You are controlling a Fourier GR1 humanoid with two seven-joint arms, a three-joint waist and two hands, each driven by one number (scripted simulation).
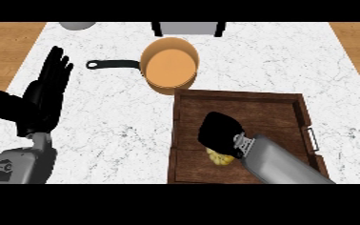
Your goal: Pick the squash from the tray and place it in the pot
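Observation:
A yellow squash [219, 158] lies on the brown wooden tray [281, 106] near its front, mostly hidden under my right hand [219, 132]. That hand hangs palm down right over the squash, and I cannot make out how its fingers stand. The orange pot [169, 66] with a black handle [111, 64] stands just beyond the tray's far left corner. My left hand [46, 93] rests open at the left of the counter, fingers up.
A grey bowl [78, 25] and a grey box-like item [188, 27] sit at the counter's far edge. The white marble counter [105, 124] ends in wood on both sides.

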